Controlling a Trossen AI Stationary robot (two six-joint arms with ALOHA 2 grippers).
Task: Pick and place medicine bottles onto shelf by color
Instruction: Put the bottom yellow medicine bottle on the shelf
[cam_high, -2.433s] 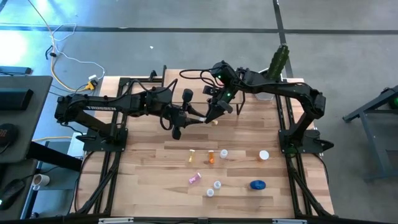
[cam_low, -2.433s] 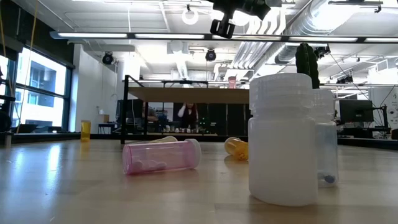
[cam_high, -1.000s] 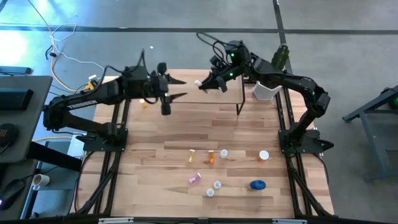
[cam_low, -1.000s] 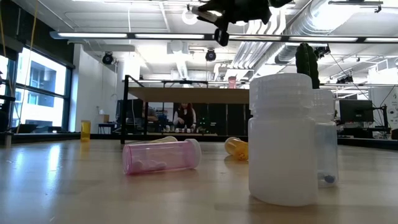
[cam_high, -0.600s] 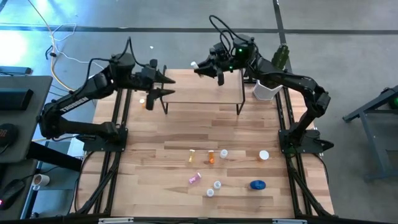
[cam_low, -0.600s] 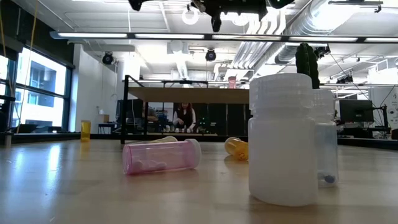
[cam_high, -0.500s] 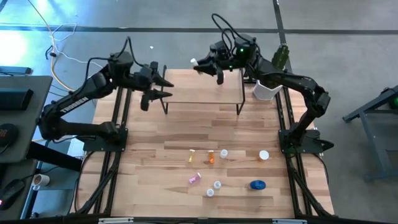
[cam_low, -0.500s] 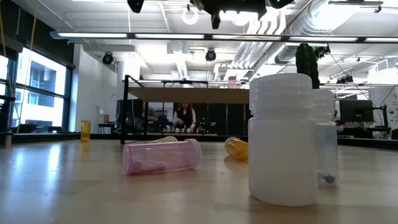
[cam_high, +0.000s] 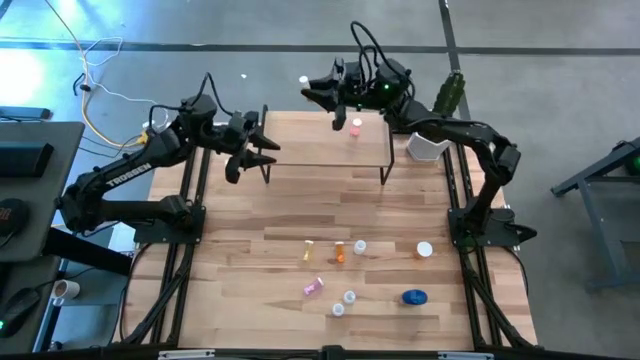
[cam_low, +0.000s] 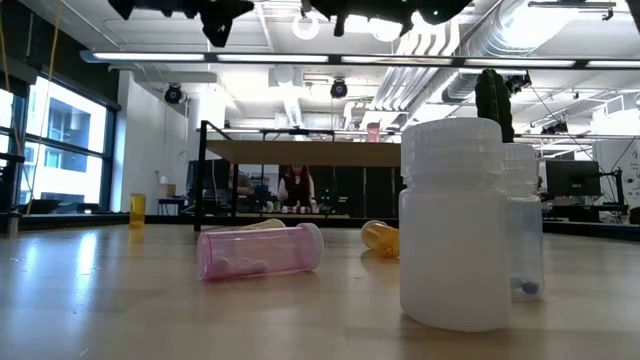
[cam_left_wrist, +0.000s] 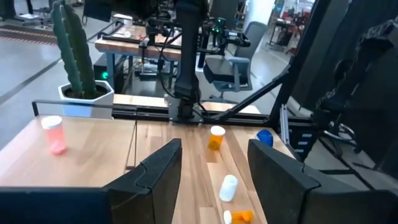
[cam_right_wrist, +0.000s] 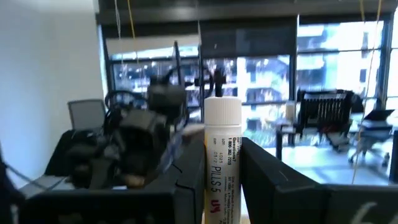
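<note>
The shelf (cam_high: 320, 145), a light-wood board on black legs, stands at the table's far middle. A pink bottle (cam_high: 355, 125) stands on it, also seen in the left wrist view (cam_left_wrist: 55, 134). My right gripper (cam_high: 312, 90) is high above the shelf's far edge, shut on a white-capped, white-labelled medicine bottle (cam_right_wrist: 221, 155). My left gripper (cam_high: 268, 150) hovers open and holds nothing at the shelf's left end. Several more bottles lie on the near table: orange (cam_high: 340, 252), pink (cam_high: 313, 287), white (cam_high: 349, 296) and a blue jar (cam_high: 414, 296). My right gripper pinches the bottle's labelled body (cam_right_wrist: 219, 186) between its two fingers (cam_right_wrist: 186, 186). The bottle lies along the fingers, and its white cap (cam_high: 303, 80) sticks out past the fingertips. The fingers point toward the table's far left. The bottle is lifted clear of shelf and table.
A green cactus (cam_high: 448, 95) in a white pot (cam_high: 425, 145) stands at the far right corner beside the shelf. In the low view a big white bottle (cam_low: 452, 225) and a lying pink one (cam_low: 260, 250) fill the foreground.
My right gripper has carried the bottle up and toward the table's far edge, from in front of the shelf to beyond its far side, still shut on it. My left gripper has drawn back a little toward the table's left edge and has opened.
</note>
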